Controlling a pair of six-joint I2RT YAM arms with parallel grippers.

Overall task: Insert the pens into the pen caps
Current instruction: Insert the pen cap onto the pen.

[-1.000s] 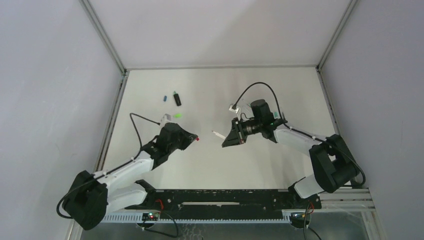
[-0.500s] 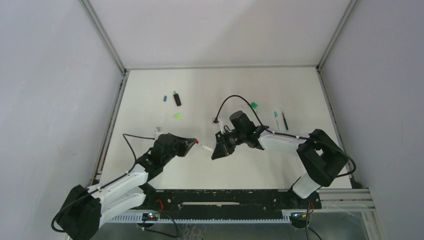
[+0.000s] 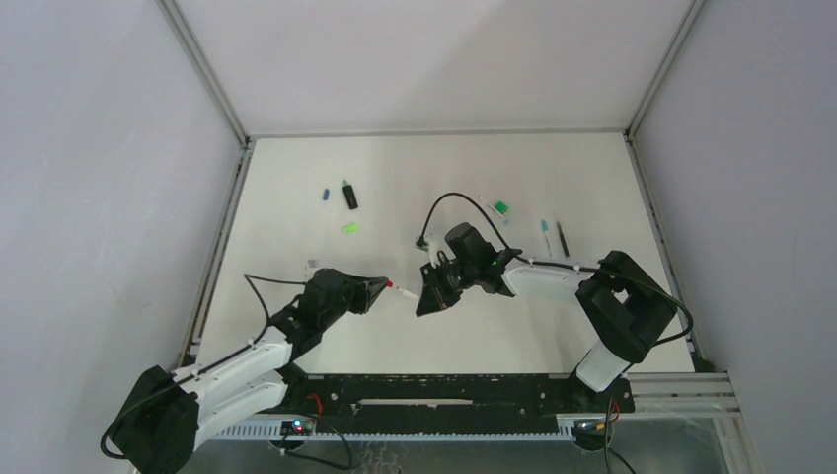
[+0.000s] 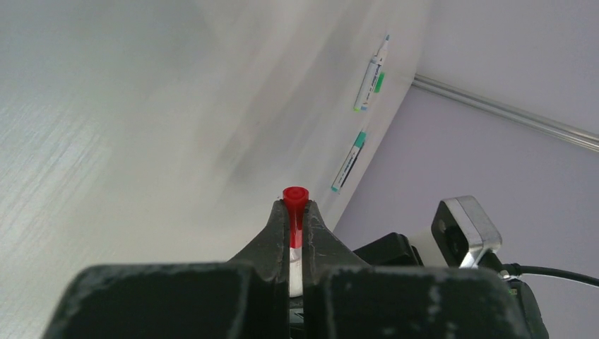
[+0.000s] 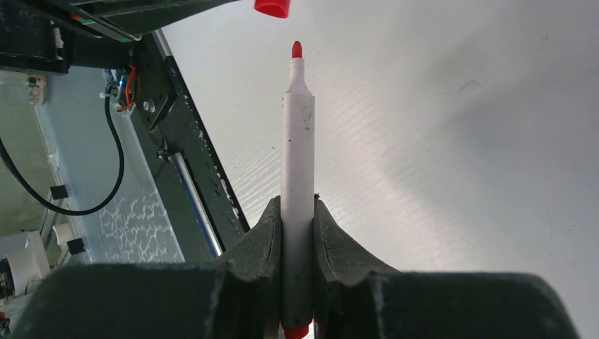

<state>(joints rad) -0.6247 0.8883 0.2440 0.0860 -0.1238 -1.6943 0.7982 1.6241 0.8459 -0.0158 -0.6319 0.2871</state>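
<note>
nearly touching, red pen [image 5: 297, 176] faces red cap [image 4: 295, 198].

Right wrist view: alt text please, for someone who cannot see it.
The right gripper is shut on a white pen, its red tip pointing up at a red cap at the top edge, with a small gap between them. Behind lies the white table, and a dark metal rail runs along the left.

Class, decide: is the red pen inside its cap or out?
Out: the right wrist view shows a gap between the pen and red cap.
</note>
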